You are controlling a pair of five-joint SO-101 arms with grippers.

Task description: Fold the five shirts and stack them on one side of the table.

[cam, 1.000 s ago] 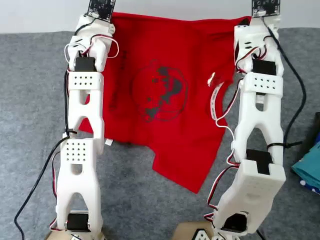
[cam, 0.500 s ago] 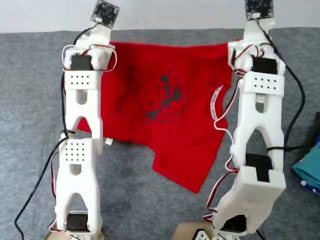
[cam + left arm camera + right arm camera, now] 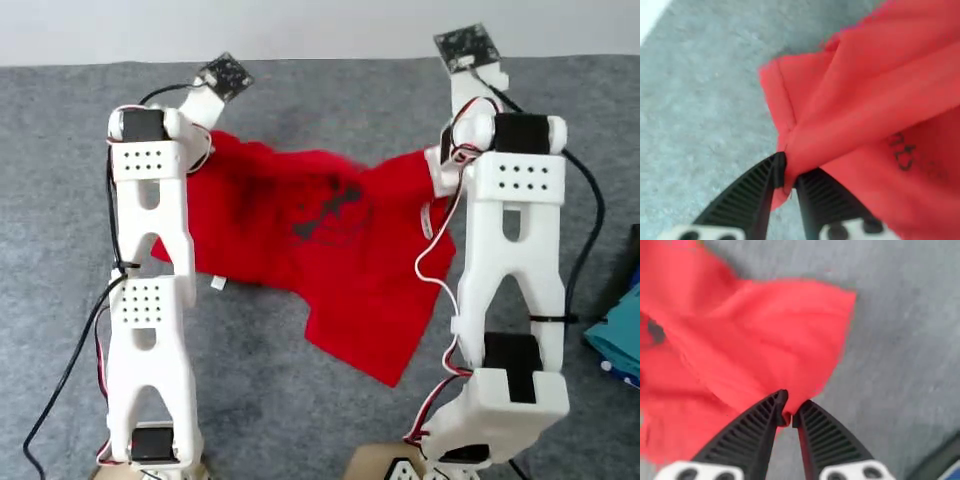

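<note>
A red shirt (image 3: 330, 250) with a dark print lies on the grey table, its far edge lifted and bunched between the two arms. My left gripper (image 3: 788, 176) is shut on a far corner of the red shirt (image 3: 875, 90). A pinch of cloth sits between its black ribbed fingers (image 3: 760, 185). My right gripper (image 3: 788, 412) is shut on the other far corner of the red shirt (image 3: 760, 345). In the high view the left arm (image 3: 150, 200) stands over the shirt's left side and the right arm (image 3: 510, 210) over its right side.
Grey carpet-like table surface (image 3: 330, 90) lies bare beyond the shirt. At the right edge sits a blue-green folded cloth (image 3: 620, 335) with a dark object above it. Wires hang beside both arms.
Both arms have pulled the shirt's far edge down and toward the near side. The cloth now covers less of the far table and is bunched in the middle.
</note>
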